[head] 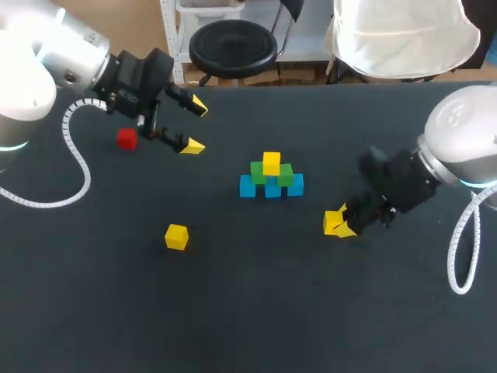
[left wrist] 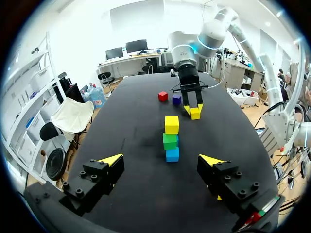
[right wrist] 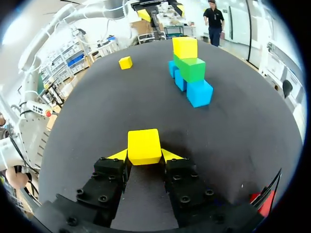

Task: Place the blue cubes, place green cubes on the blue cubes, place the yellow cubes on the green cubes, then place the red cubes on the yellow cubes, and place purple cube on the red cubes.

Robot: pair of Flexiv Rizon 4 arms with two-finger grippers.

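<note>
Mid-counter (head: 248, 311) there's a small pyramid: 3 blue cubes (head: 272, 189) in a touching row, 2 green cubes (head: 258, 172) on top of them, and 1 top yellow cube (head: 271, 163) centred on the greens. Faces look approx squared up.

R pincer (right wrist: 144, 156) pinches a held yellow cube (right wrist: 144, 145) btwn both tips. It's near the pyramid on the right-arm side, not touching it. Can't tell if that cube rests on the counter or hangs just over it.

L pincer (head: 196, 125) is spread wide w/ nothing btwn its tips, well off on the pyramid's left-arm side. A loose yellow cube (head: 176, 236) lies alone, well apart from the pyramid. A red cube (head: 126, 138) sits just beside the L pincer's dark body.

Hard to see:
- In the head view the R pincer's fingers are mostly covered by its dark wrist; only yellow shows.
- A second red cube (left wrist: 163, 96) and a purple cube (left wrist: 177, 99), side by side near the R arm, show clearly only in the left wrist view.
- That view takes the pyramid end-on, so the row's depth is hid.
</note>
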